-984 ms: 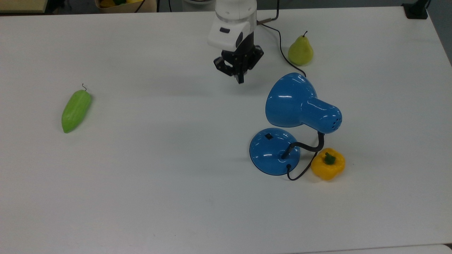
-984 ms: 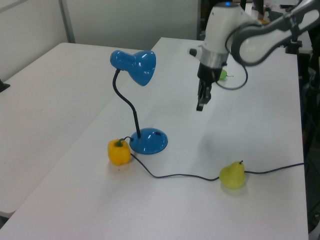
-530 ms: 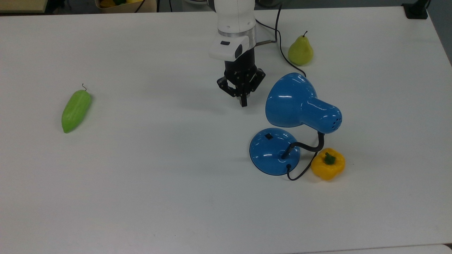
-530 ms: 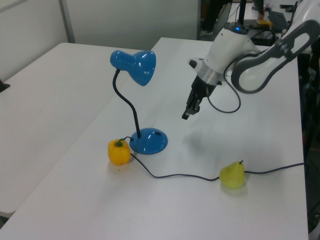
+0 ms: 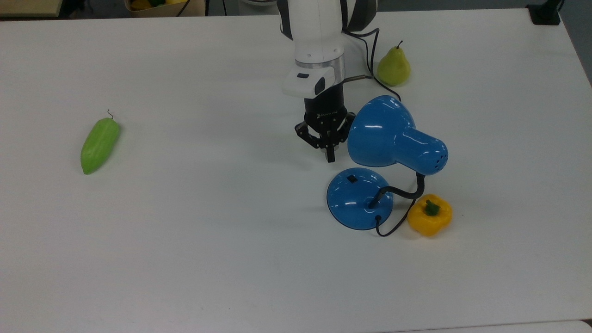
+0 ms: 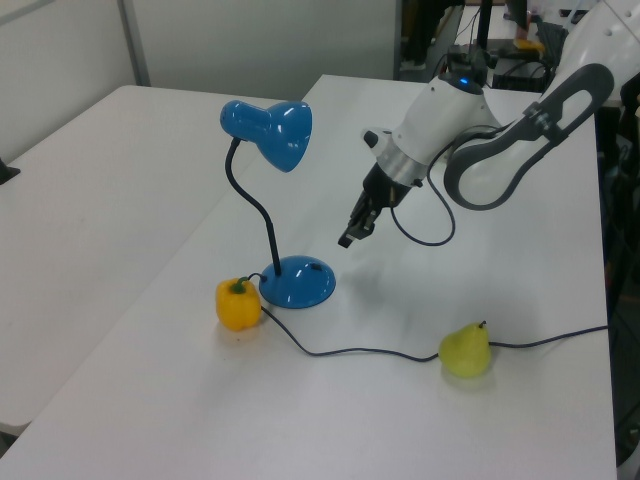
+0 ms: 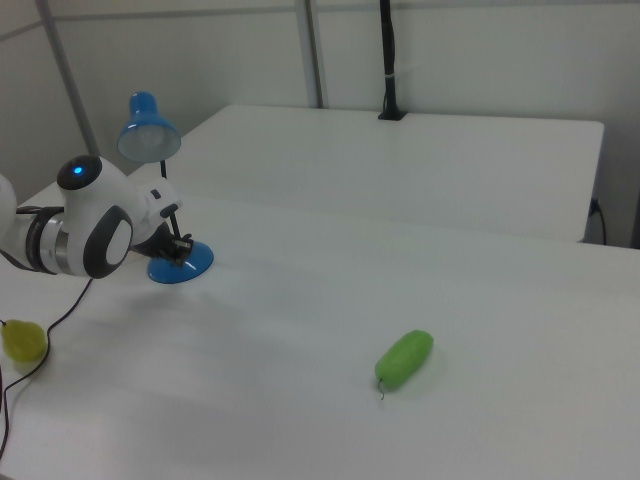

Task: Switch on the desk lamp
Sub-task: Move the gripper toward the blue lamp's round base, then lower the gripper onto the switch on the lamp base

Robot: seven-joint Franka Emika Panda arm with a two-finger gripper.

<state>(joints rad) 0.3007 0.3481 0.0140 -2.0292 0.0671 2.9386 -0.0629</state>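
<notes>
The desk lamp stands on the white table (image 5: 185, 231), unlit, with its glossy blue shade (image 5: 384, 132) tilted over its round blue base (image 5: 360, 198). A small black switch (image 5: 352, 178) sits on the base's top. A black gooseneck (image 5: 407, 192) joins base and shade. My gripper (image 5: 330, 157) points down, fingers shut with nothing between them, just beside the shade's rim and a short way from the switch toward the top view's upper left. In the left view the gripper (image 6: 346, 240) hovers above and right of the base (image 6: 297, 281). In the right view the gripper (image 7: 178, 250) is close to the base (image 7: 182, 266).
A yellow bell pepper (image 5: 429, 214) lies against the lamp's cord (image 5: 386, 231) beside the base. A green pear (image 5: 393, 67) stands behind the shade, with the cord running past it. A green gourd-like vegetable (image 5: 100, 144) lies far off at the top view's left.
The arm has come forward and down, carrying the shut gripper from the table's back toward the lamp base. The lamp and the fruit have not moved.
</notes>
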